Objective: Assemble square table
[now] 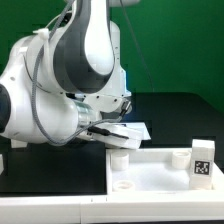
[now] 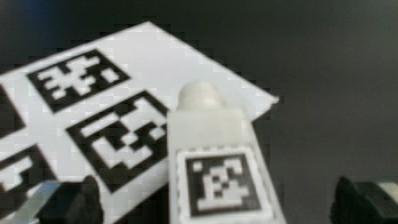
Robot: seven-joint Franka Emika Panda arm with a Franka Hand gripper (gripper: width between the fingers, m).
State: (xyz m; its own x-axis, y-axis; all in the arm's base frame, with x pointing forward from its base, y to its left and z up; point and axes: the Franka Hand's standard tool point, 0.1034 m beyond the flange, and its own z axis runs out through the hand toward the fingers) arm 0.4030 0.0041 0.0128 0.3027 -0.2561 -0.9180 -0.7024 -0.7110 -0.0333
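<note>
In the wrist view a white block leg (image 2: 214, 150) with a black-and-white tag lies between my fingers, its rounded end pointing away, partly over the marker board (image 2: 107, 90). My gripper (image 2: 214, 202) is open, with its fingers wide on either side of the leg and not touching it. In the exterior view the gripper (image 1: 98, 127) hangs low over the marker board (image 1: 135, 133), behind the large white square panel (image 1: 150, 168). A second tagged leg (image 1: 201, 162) stands upright at the panel's corner on the exterior view's right.
The bulky white arm (image 1: 60, 70) fills the exterior view's left and hides the table behind it. The table is black (image 1: 180, 115) with a green backdrop. Round sockets (image 1: 120, 184) show on the panel.
</note>
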